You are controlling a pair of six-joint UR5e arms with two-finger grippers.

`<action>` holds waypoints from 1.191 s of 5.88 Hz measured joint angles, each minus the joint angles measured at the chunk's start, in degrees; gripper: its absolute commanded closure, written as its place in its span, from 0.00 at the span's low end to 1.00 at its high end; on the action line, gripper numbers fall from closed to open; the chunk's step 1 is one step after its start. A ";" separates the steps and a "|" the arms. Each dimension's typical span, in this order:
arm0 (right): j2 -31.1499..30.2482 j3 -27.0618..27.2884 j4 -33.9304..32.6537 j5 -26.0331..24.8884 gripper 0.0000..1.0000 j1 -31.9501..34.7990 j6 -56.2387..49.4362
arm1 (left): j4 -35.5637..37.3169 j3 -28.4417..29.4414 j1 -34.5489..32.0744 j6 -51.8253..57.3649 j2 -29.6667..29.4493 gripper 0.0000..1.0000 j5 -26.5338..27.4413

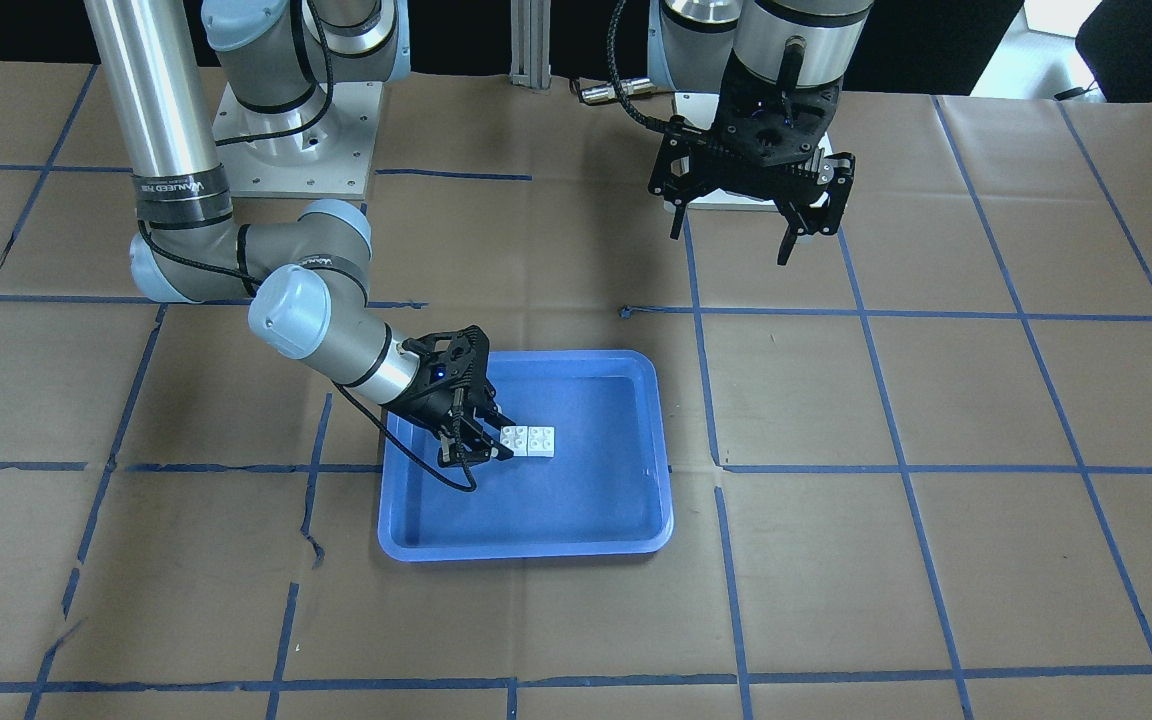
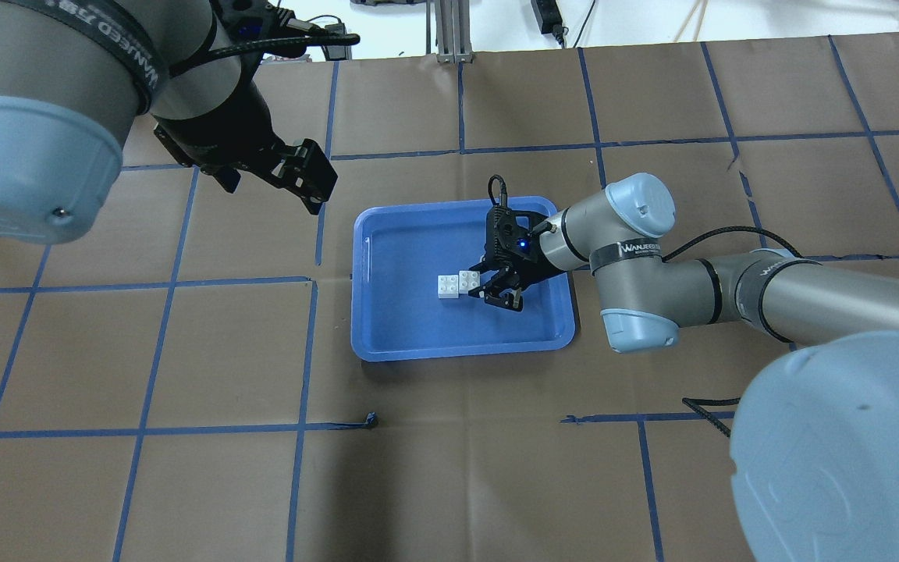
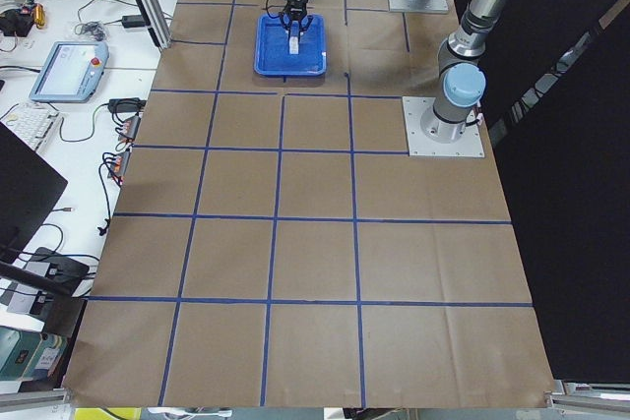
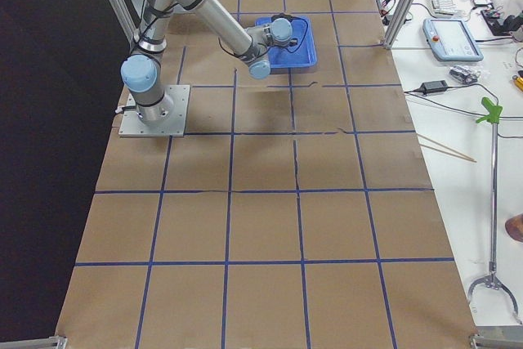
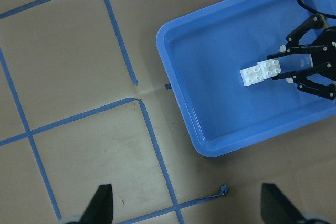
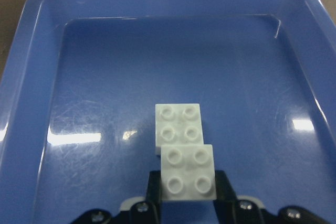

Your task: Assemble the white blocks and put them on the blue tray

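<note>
Nearly done: white blocks (image 6: 181, 153) are joined in the blue tray (image 1: 526, 549), one clamped in right gripper (image 1: 504, 440) jaws; release remains. The left gripper (image 1: 731, 245) jaws are spread, empty.

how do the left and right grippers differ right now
The left gripper hangs open and empty, high and off the blue tray. The right gripper is low inside it, jaws shut on one of the white blocks. Both are black and two-fingered.
</note>
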 measured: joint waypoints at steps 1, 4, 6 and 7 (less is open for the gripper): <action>0.00 0.08 0.12 -0.06 0.70 0.00 0.00 | 0.01 -0.02 0.00 0.03 0.00 0.01 0.04; 0.00 0.22 0.30 -0.08 0.66 0.01 0.04 | 0.02 -0.02 0.00 0.02 -0.06 0.01 0.06; 0.00 0.24 0.33 -0.02 0.64 0.04 0.02 | 0.09 0.00 0.00 0.00 -0.09 0.01 0.00; 0.00 0.24 0.35 0.00 0.57 0.07 0.00 | 0.08 0.04 0.00 0.00 -0.09 0.01 -0.02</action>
